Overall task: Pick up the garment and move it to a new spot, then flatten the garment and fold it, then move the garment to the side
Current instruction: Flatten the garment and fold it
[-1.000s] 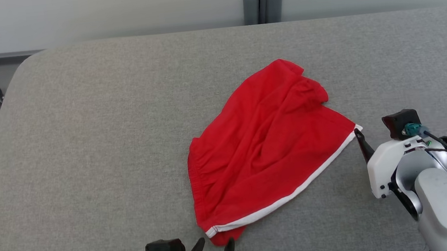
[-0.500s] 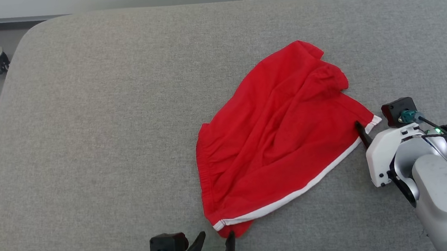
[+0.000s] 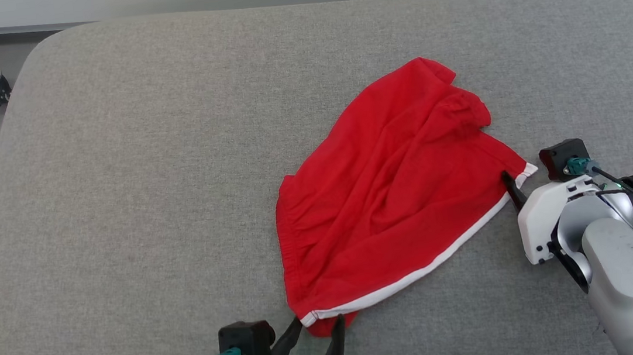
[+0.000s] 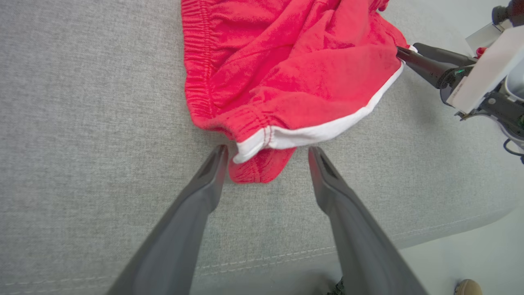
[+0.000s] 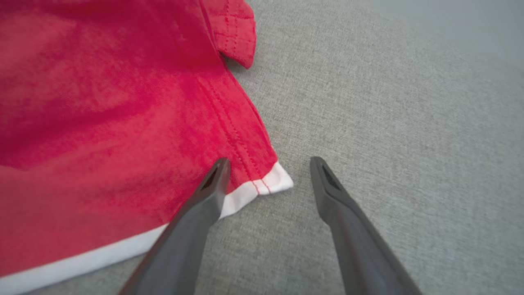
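Grey woven table [image 3: 147,189] — left gripper [image 4: 267,149] and right gripper [image 5: 270,160] both spread wide, each straddling a white-trimmed corner of the rumpled red garment [image 3: 389,193].

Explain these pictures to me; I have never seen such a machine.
This is a wheeled robot with two arms, each ending in a gripper with two dark fingers. The wide picture comes from a camera on its head, looking down; the other two come from cameras on its wrists, looking along the fingers. On the grey padded surface lies a rumpled red garment with a white hem. The left gripper and the right gripper are both open, each straddling a corner of the hem. Nothing is held yet.
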`<state>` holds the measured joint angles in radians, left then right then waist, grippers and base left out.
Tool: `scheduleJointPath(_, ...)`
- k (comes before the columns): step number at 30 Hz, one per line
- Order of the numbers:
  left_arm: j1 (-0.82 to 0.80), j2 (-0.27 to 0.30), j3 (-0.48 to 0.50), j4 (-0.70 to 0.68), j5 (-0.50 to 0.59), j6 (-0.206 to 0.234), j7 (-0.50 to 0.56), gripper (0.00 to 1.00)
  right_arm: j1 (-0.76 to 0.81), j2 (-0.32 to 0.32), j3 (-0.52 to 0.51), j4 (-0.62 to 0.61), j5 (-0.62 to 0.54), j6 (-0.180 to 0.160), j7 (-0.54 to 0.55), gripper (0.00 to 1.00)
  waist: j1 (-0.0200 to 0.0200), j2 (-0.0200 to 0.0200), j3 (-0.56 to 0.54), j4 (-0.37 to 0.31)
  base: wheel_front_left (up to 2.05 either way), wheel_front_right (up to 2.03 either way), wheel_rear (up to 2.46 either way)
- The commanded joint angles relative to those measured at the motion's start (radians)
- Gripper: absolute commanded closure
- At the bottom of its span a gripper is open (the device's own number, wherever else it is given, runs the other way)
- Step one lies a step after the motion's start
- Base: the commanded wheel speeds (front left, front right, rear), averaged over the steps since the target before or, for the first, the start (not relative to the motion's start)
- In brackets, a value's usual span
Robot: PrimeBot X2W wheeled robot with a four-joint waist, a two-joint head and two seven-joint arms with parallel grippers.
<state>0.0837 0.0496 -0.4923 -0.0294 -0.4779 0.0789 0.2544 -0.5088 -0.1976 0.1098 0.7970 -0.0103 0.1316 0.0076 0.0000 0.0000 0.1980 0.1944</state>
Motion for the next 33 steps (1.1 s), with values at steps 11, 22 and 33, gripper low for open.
scheduleJointPath(11, -0.035, 0.008, 0.003, 0.014, -0.028, -0.023, -0.025, 0.73, -0.003, 0.006, 0.022, 0.041, 0.022, -0.002, -0.005, 1.0, 0.0, 0.0, -0.002, -0.007, 0.0, 0.0, 0.0)
scheduleJointPath(22, -0.017, 0.032, 0.008, -0.057, -0.084, -0.068, -0.012, 1.0, 0.019, 0.044, -0.071, -0.09, 0.218, -0.002, -0.079, 1.0, 0.0, 0.0, -0.056, -0.04, 0.0, 0.0, 0.0)
scheduleJointPath(33, -0.009, 0.084, 0.047, -0.48, -0.191, -0.081, 0.091, 1.0, 0.211, 0.051, -0.224, -0.769, 0.625, -0.001, 0.162, 1.0, 0.0, 0.0, -0.132, -0.146, 0.0, 0.0, 0.0)
